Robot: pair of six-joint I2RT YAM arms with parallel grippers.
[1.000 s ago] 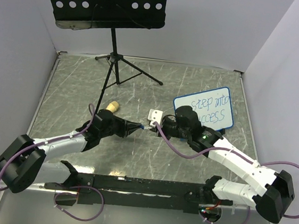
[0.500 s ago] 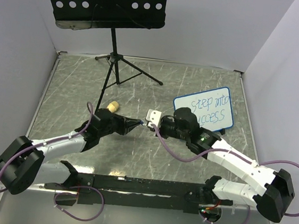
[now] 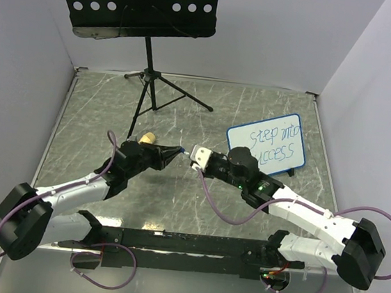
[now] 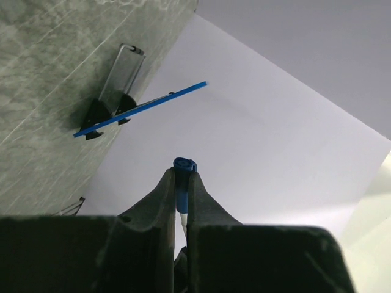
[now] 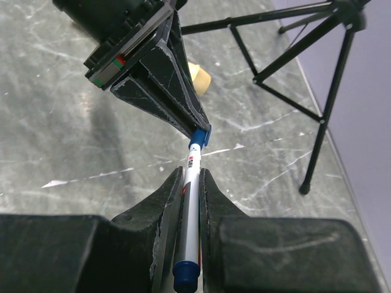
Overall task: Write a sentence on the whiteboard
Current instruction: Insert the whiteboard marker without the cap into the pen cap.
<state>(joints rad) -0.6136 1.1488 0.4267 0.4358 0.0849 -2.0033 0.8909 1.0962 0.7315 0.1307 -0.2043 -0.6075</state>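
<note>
The whiteboard (image 3: pixel 265 147) stands tilted at the right, blue frame on black feet, with the sentence (image 3: pixel 274 144) "step into success" in two lines. In the left wrist view it shows edge-on as a blue line (image 4: pixel 140 108). My right gripper (image 3: pixel 195 159) (image 5: pixel 191 174) is shut on a white marker (image 5: pixel 194 183). My left gripper (image 3: pixel 175 153) (image 4: pixel 181 174) is shut on the marker's blue cap (image 4: pixel 184 166) (image 5: pixel 199 137). The cap sits at the marker's far end. The two grippers meet tip to tip above the table's middle.
A black perforated music stand (image 3: pixel 144 5) on a tripod (image 3: pixel 152 89) stands at the back left; its legs show in the right wrist view (image 5: pixel 324 91). A small cork-coloured object (image 3: pixel 147 139) lies just behind the left gripper. White walls enclose the table.
Both grippers have moved together a little toward the back of the table. The left one has risen toward the cork-coloured object, and each has kept its grip.
</note>
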